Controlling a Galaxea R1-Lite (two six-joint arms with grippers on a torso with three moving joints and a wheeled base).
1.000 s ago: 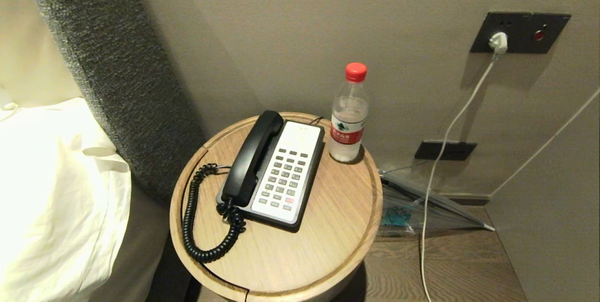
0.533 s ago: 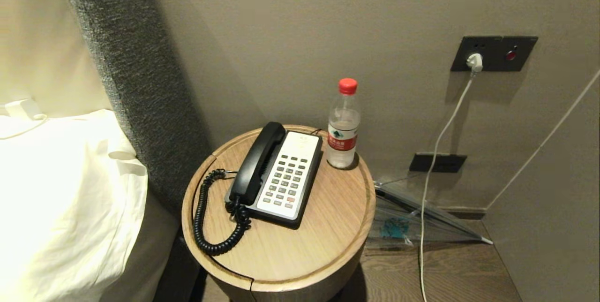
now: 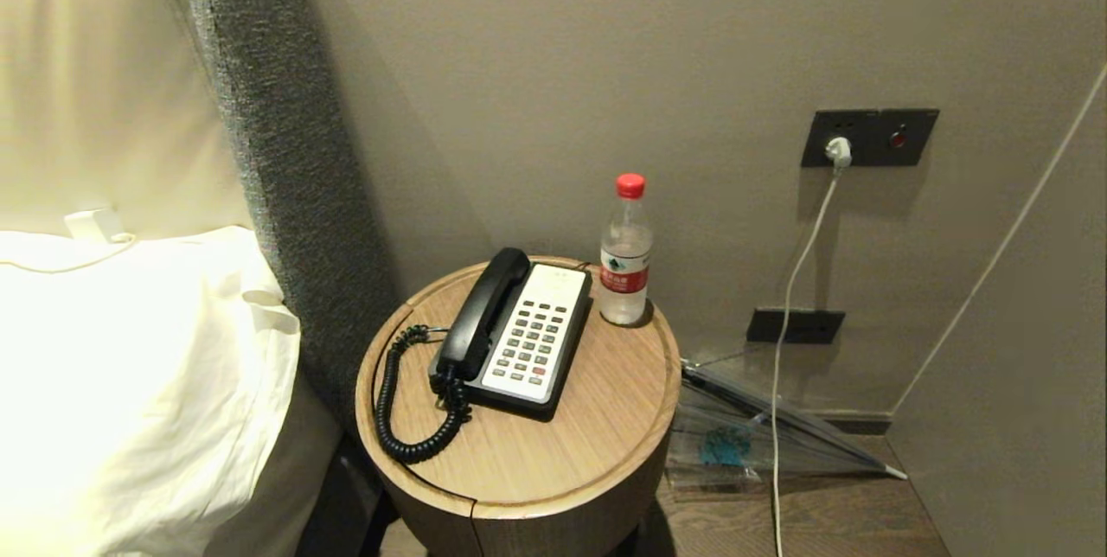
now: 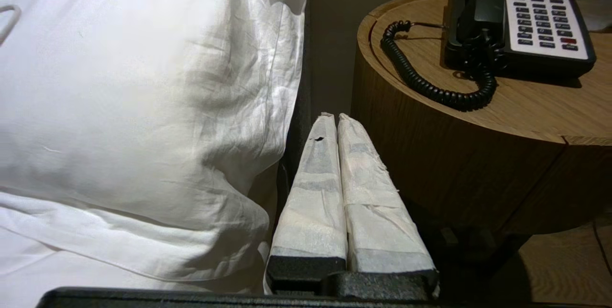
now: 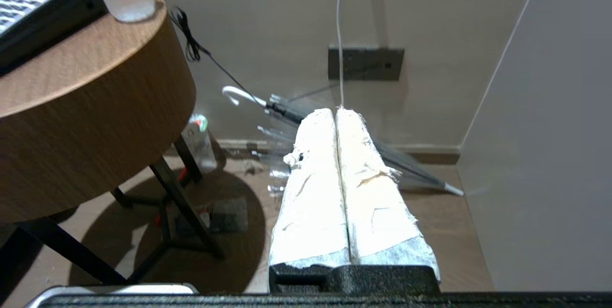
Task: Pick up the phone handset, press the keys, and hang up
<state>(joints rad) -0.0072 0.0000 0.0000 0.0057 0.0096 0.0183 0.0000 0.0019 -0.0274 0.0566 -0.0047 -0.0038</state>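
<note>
Phone handset (image 3: 480, 315): black, long, lying in its cradle along the left side of the phone base (image 3: 529, 341); untouched by either gripper.
Coiled cord (image 3: 406, 410): black, runs from the near end of the handset, loops across the tabletop toward the bed side and returns to the base.
Phone base: black body, white faceplate, rows of grey keys with one red key near the front; the small print at the top of the faceplate is too small to read.
Round side table (image 3: 588, 453): light wood, raised rim, carries phone and bottle.
Water bottle (image 3: 625, 259): clear plastic, red cap, red-and-white label with a green emblem; lettering not legible; upright just beside the far right corner of the base.
Left gripper (image 4: 333, 121): low between the pillow (image 4: 143, 107) and the table's side, white-wrapped fingers pressed together, holding nothing.
Right gripper (image 5: 334, 114): low, right of the table, wrapped fingers pressed together, empty.
Wall sockets (image 3: 869, 137): dark plate, white plug with cable hanging down.
Umbrella (image 3: 778, 432): lying on the floor by the wall.
</note>
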